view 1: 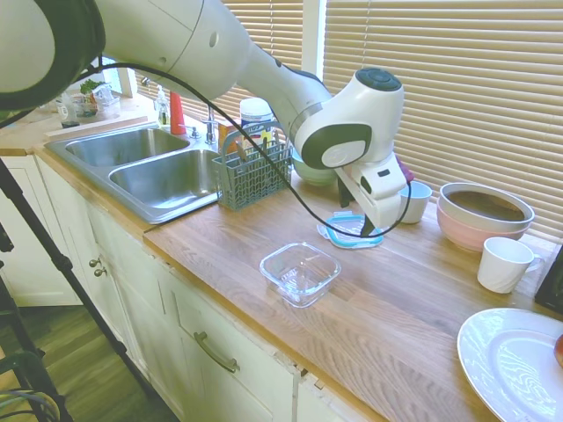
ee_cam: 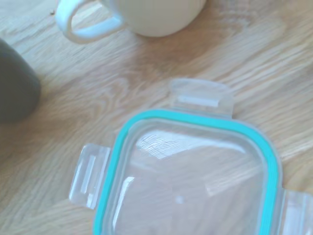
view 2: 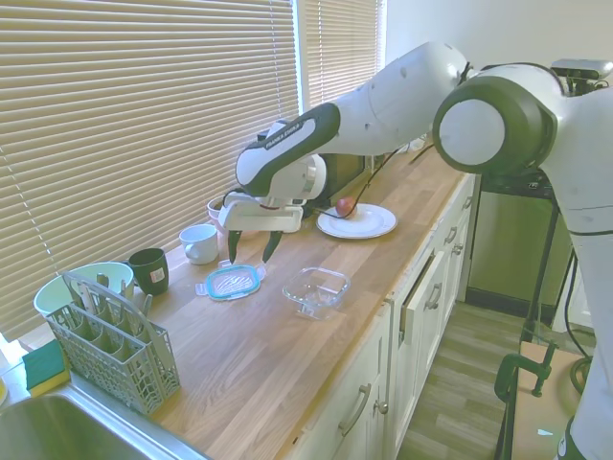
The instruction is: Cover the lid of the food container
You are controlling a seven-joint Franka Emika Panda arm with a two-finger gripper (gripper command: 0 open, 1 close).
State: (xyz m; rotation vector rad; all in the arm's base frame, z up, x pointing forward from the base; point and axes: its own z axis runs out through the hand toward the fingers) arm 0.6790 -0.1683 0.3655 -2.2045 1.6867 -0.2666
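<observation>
The lid, clear with a teal-blue rim and small side tabs, lies flat on the wooden counter. In the wrist view the lid fills the lower half. My gripper hangs just above the lid, open, one finger to each side and nothing held. In the first exterior view the gripper hides part of the lid. The food container, clear, square and empty, stands a short way nearer the counter's front edge, apart from the lid; the second exterior view also shows the container.
A white mug and a dark mug stand behind the lid by the blinds. A grey cutlery basket and sink are to one side. Stacked bowls, another white mug and a white plate are on the other.
</observation>
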